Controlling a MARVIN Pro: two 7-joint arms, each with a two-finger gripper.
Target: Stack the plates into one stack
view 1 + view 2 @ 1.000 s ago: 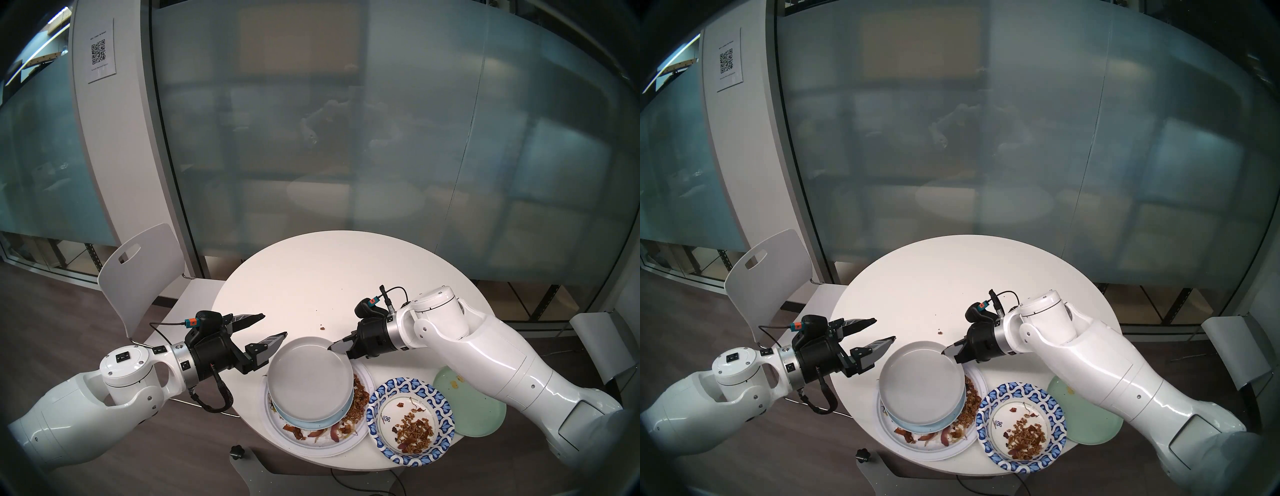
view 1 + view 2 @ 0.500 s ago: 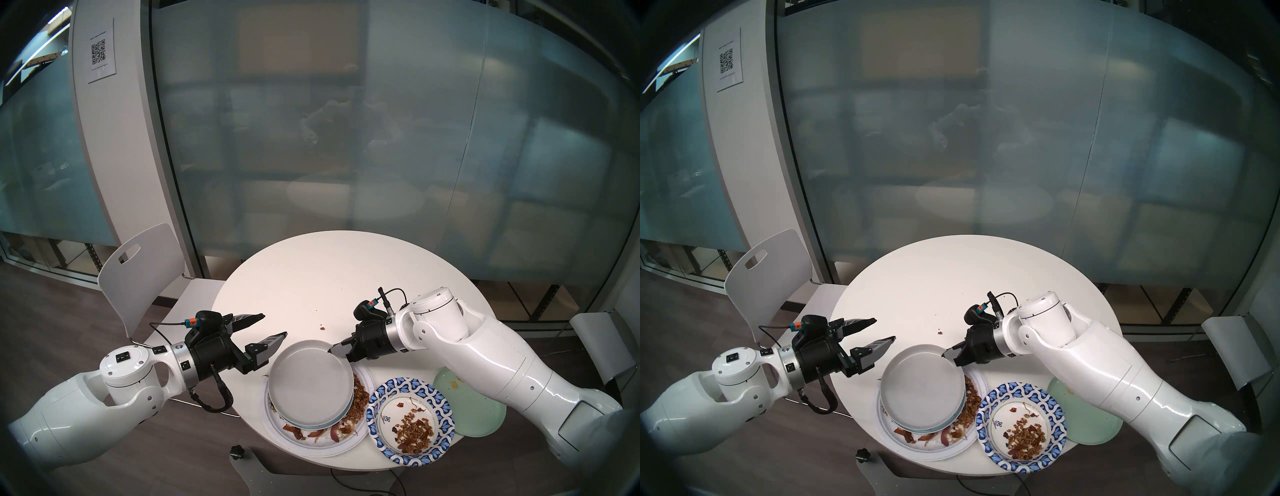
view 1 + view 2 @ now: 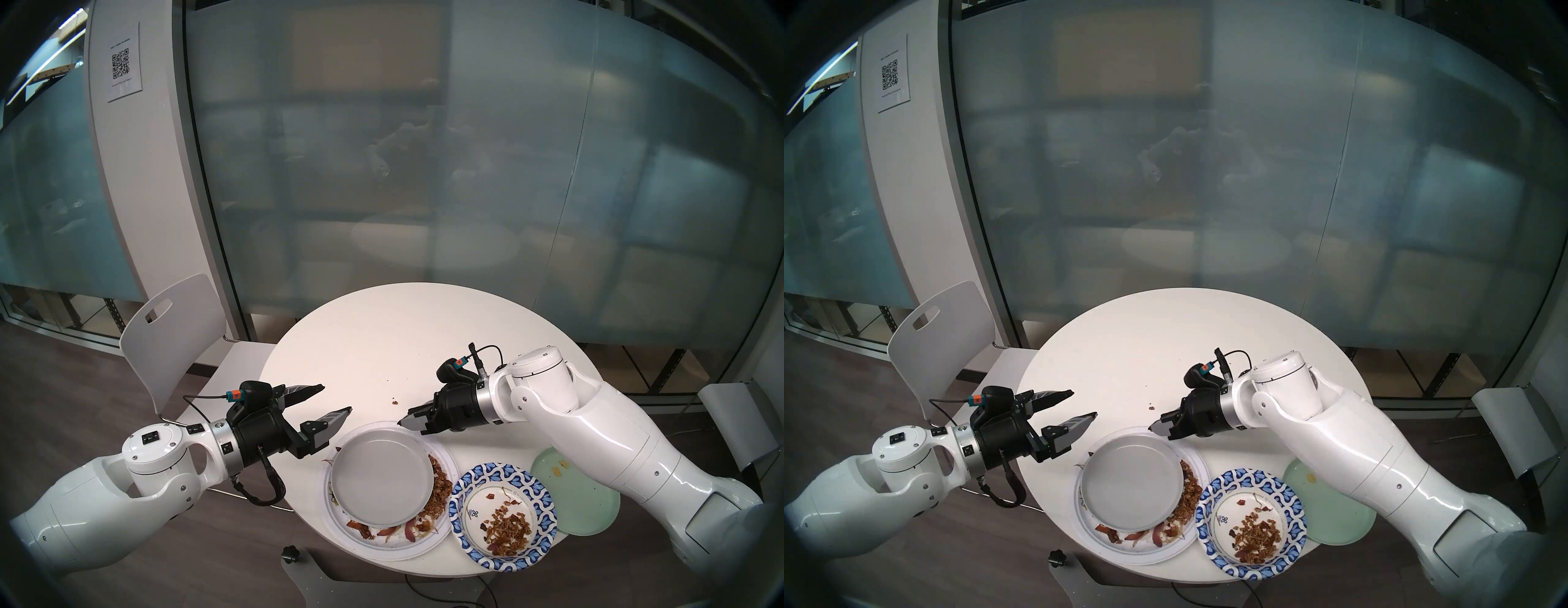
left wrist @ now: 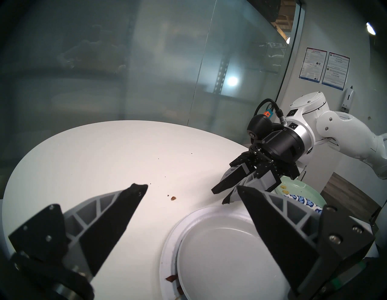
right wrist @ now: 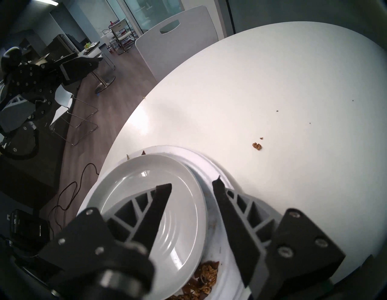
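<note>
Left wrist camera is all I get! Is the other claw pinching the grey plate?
Observer: No. The right wrist view shows the right claw open, one finger over the grey plate, the other outside its rim.
Operator: Is there food on the blue swirly plate?
Observer: Yes. The head view shows brown crumbs heaped in the blue-patterned plate.
Operator: Is the green plate safe?
Observer: Maybe not. The green plate seems to hang past the table edge, partly under the right arm.
</note>
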